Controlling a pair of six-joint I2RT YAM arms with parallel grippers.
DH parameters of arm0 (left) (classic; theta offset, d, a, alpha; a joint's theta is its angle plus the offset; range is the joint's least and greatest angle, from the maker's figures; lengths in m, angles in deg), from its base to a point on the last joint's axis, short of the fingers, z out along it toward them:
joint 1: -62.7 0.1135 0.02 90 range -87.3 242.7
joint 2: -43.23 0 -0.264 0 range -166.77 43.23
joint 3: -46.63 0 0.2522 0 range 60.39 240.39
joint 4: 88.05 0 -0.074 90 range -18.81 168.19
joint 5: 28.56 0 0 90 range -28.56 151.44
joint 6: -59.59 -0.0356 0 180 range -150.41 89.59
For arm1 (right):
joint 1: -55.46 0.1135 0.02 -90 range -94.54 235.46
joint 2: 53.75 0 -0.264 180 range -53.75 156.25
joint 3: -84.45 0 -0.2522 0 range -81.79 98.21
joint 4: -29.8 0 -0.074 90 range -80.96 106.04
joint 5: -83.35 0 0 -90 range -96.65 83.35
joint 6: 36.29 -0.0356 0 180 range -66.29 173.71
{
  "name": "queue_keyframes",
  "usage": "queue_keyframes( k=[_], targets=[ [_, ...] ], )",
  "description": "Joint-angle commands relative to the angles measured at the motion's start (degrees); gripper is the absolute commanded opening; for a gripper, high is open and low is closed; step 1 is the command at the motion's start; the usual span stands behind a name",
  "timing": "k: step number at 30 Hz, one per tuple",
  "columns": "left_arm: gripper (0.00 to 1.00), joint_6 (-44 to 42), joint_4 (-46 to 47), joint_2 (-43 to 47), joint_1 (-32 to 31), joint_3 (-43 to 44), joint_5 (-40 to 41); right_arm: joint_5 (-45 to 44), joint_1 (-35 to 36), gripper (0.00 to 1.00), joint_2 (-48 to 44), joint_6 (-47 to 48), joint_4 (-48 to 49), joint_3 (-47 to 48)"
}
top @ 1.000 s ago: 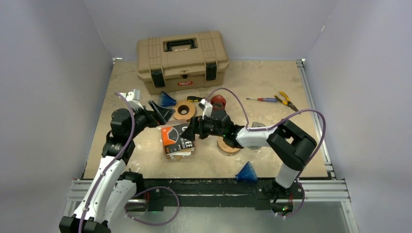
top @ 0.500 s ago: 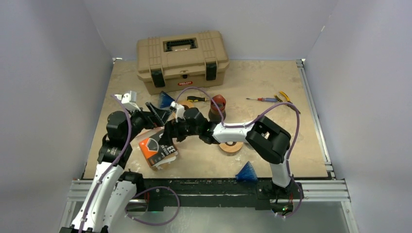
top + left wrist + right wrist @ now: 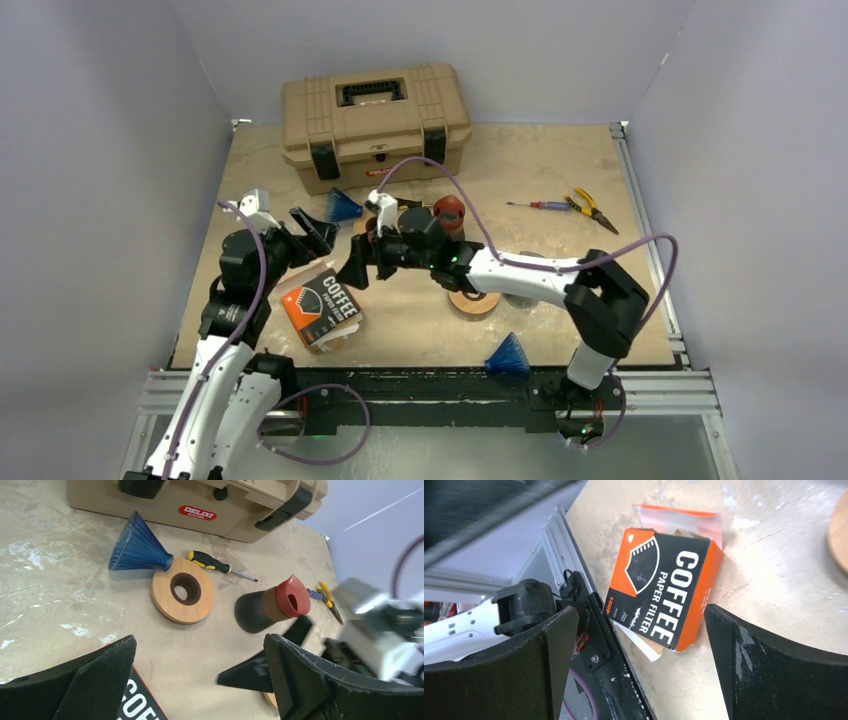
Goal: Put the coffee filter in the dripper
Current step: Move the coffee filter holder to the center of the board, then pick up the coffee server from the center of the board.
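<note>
From overhead, finds the orange-and-black cardboard box of coffee paper filters (image 3: 320,308) just shoved leftward and let go by the right arm, left gripper (image 3: 316,230) and right gripper (image 3: 358,262) both spread wide and empty, so no filter pulled yet; counts two ribbed blue plastic cones, far dripper (image 3: 343,205) and near dripper (image 3: 508,354). Through the left wrist, picks out one round wooden ring (image 3: 183,596) just beside the far dripper, one yellow-handled screwdriver (image 3: 212,564), one red-topped dark jar (image 3: 267,607). Through the right wrist, sees that one box flat on the tabletop (image 3: 774,580) between wide jaws.
</note>
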Motion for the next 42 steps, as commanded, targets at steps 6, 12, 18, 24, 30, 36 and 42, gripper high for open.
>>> queue_keyframes(
  k=[6,12,18,24,30,36,42],
  targets=[
    [1.00,-1.84,0.37,-2.02,0.01,2.27,2.34,-5.57,-5.08,0.99,-11.24,3.94,-7.32,-1.31],
    [1.00,-3.68,0.87,-5.66,0.01,3.50,-1.22,-5.23,-13.00,0.99,-16.71,5.64,-12.31,-1.55],
    [0.99,-5.73,0.80,-9.01,0.01,4.97,-2.61,-3.64,-24.13,0.99,-19.07,8.91,-18.80,-0.09],
    [0.99,-7.71,-1.25,-10.45,0.01,5.06,-1.36,0.15,-33.60,0.99,-16.18,11.82,-24.04,1.57],
    [0.99,-9.71,-3.65,-11.45,0.01,6.31,-1.64,6.23,-40.63,0.99,-10.69,12.38,-26.47,3.06],
    [0.99,-9.56,-4.06,-10.47,0.01,5.39,-0.35,6.31,-40.71,0.97,-7.53,14.73,-26.82,4.94],
    [0.99,-7.98,-3.33,-11.78,0.01,4.16,-1.81,6.37,-40.73,0.92,-4.25,15.42,-26.73,6.45]
  ],
)
